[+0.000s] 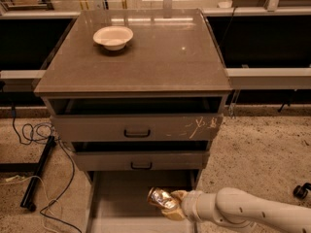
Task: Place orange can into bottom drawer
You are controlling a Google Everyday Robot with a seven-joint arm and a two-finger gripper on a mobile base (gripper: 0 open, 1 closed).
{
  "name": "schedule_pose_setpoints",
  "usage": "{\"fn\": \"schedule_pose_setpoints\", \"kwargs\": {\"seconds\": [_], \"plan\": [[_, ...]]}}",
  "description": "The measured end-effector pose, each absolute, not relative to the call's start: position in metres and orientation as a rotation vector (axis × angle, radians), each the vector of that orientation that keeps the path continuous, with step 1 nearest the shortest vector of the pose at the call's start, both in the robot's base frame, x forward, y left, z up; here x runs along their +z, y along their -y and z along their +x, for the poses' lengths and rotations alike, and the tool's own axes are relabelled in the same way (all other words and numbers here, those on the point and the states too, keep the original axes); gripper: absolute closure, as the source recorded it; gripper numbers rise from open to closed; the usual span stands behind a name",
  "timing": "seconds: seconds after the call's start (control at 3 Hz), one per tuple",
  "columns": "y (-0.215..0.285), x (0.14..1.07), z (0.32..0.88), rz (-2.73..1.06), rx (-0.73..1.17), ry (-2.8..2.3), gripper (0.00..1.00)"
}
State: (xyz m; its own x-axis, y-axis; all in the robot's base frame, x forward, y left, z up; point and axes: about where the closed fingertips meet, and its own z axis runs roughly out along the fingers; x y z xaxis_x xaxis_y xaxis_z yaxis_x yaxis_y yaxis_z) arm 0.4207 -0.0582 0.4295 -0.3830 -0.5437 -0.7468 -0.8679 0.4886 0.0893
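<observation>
we hold the orange can (162, 197) in our hand (171, 207), which is closed around it, at the end of the white arm (243, 210) that enters from 4 o'clock. the can is in the air over the right part of the bottom drawer (119, 203). this drawer is pulled out and shows its flat grey floor. we think the can is held sideways and low so that it passes under the front of the middle drawer (141, 160) and can be put down without a fall. the white bowl (113, 36) stands on the counter (165, 62) at 11 o'clock, well apart, and plays no part. in our judgement the next move is to lower the can to the drawer floor and only then release it.
</observation>
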Motion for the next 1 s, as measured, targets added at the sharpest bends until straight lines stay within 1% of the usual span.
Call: {"fn": "schedule_pose_setpoints", "kwargs": {"seconds": [0.33,0.67,1.0], "plan": [[0.057,0.426,0.418,-1.162,0.631,-2.069,1.00],[0.058,0.411,0.428,-1.165,0.617,-2.033,1.00],[0.062,0.390,0.450,-1.169,0.586,-1.991,1.00]]}}
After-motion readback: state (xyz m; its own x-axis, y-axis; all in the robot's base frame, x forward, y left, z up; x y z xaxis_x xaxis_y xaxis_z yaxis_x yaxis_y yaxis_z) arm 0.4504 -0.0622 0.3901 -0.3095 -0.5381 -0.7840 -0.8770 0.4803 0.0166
